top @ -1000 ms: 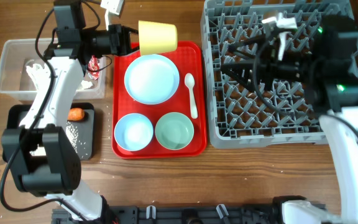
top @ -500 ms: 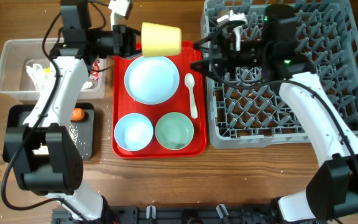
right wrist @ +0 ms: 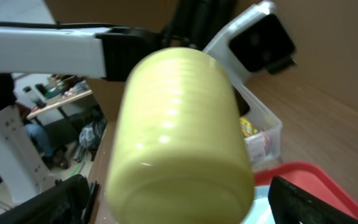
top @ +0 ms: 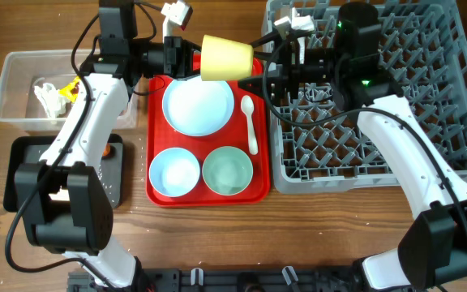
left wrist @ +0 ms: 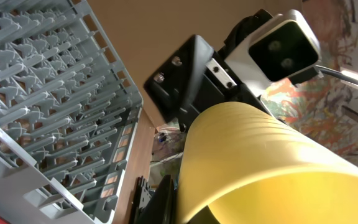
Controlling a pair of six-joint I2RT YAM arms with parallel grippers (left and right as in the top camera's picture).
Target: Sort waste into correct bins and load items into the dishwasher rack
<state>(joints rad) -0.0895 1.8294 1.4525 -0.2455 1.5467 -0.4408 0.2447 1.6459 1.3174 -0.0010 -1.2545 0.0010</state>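
The left gripper (top: 190, 58) is clamped tight on the rim end of the yellow cup (top: 227, 57), holding it on its side in the air above the far edge of the red tray (top: 157, 154). The right gripper (top: 256, 68) sits just to the right of the cup's base, jaws spread wide and gripping nothing. On the tray lie the blue plate (top: 199, 102), a pale blue bowl (top: 174, 172), a green bowl (top: 228, 170) and the white spoon (top: 250, 122). The grey rack (top: 379, 138) stands to the right and the clear tub (top: 14, 81) at the far left.
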